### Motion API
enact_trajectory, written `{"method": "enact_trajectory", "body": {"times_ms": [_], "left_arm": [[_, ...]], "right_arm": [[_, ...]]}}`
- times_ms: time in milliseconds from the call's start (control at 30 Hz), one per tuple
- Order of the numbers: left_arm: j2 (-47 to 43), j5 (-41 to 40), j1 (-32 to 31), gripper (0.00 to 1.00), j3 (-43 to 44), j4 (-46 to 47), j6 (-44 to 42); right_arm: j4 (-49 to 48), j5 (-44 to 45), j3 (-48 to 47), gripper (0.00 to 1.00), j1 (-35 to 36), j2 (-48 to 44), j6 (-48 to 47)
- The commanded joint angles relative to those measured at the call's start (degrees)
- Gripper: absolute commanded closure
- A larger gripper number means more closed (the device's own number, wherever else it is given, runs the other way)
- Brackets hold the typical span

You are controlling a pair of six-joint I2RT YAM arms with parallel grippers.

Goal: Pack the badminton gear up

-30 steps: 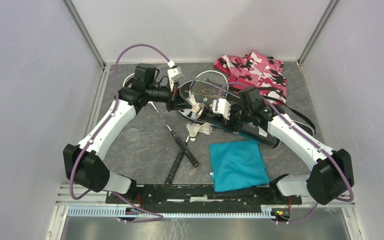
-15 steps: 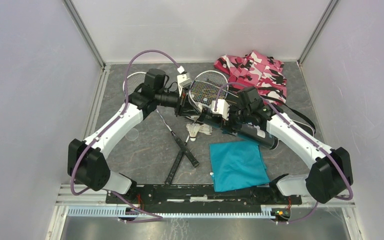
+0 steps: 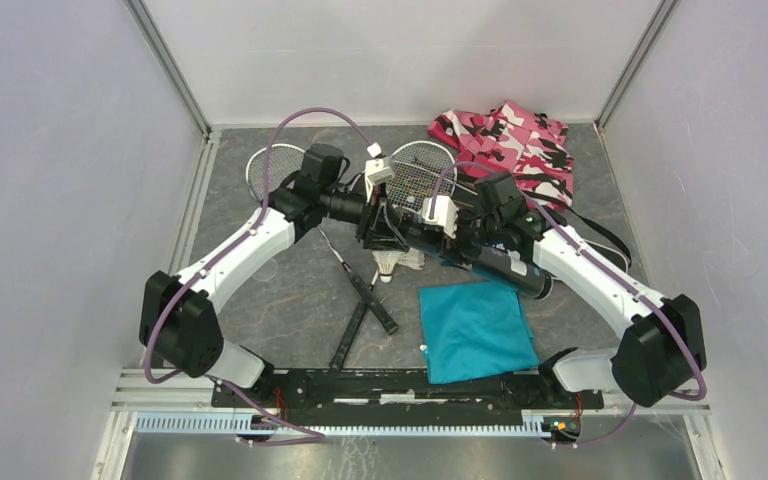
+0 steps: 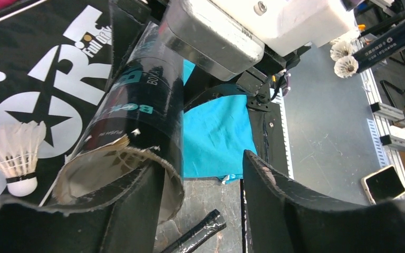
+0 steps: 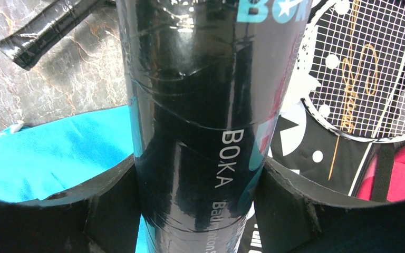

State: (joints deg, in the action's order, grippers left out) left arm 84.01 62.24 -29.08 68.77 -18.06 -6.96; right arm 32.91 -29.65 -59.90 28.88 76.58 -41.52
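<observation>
- The step in hand is loading shuttlecocks into the long black tube [image 5: 200, 105]. The right gripper [image 5: 198, 195] is clamped round the tube's body and holds it slanted, with the open mouth towards the left arm.
- The left gripper [image 4: 205, 179] sits right at that mouth, fingers apart and holding nothing. One finger lies against the rim.
- The feathers of one shuttlecock [image 4: 124, 154] show just inside the tube, so that one looks delivered.
- A loose shuttlecock [image 4: 10, 153] lies on the "SPORT" bag [image 4: 42, 68] just beside the mouth. A pair of shuttlecocks [image 3: 392, 262] rests on the table near the crossed racquet shafts.
- The next move calls for backing the left gripper off the rim without nudging the tube. It then goes to the nearest loose one with a light pinch, since feathers crush easily.
- The two racquets [image 3: 272, 165] are not yet in the bag — that part seems well ahead.
</observation>
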Motion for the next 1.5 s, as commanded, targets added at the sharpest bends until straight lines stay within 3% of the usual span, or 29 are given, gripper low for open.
{"method": "enact_trajectory", "body": {"times_ms": [0, 167, 433, 767, 933, 1100, 1300, 1467], "left_arm": [[1.12, 2.66, -2.47, 0.36, 1.02, 1.09, -1.15], [2.09, 1.56, -3.62, 0.29, 2.02, -0.40, -2.98], [-3.36, -6.25, -3.20, 0.00, 4.50, -10.67, -15.26], [-8.42, -9.77, 2.04, 0.00, 6.91, -15.83, -20.08], [-6.13, -10.51, 5.98, 0.02, 6.81, -18.98, -24.83], [3.18, -13.49, 6.21, 0.06, 8.37, -23.00, -31.82], [20.15, -14.48, 5.75, 0.20, 18.91, -35.69, -41.57], [28.90, -14.79, 4.56, 0.23, 23.26, -39.89, -45.01]], "right_arm": [[-3.99, -4.46, -2.36, 0.71, 0.29, -1.43, 2.51], [-4.42, -4.13, -2.12, 0.70, 0.27, -1.44, 2.93], [-3.22, 2.70, 0.13, 0.70, -0.59, -3.85, 1.31], [-1.37, 4.64, 4.75, 0.70, -6.34, -7.01, 0.34], [-0.24, 5.47, 3.82, 0.70, -10.00, -8.11, 2.12], [0.53, 8.30, 1.75, 0.70, -12.29, -7.20, 5.85], [1.18, 10.62, 2.49, 0.70, -13.33, -7.34, 7.08], [0.41, 11.58, 5.49, 0.70, -13.86, -9.50, 6.56]]}}
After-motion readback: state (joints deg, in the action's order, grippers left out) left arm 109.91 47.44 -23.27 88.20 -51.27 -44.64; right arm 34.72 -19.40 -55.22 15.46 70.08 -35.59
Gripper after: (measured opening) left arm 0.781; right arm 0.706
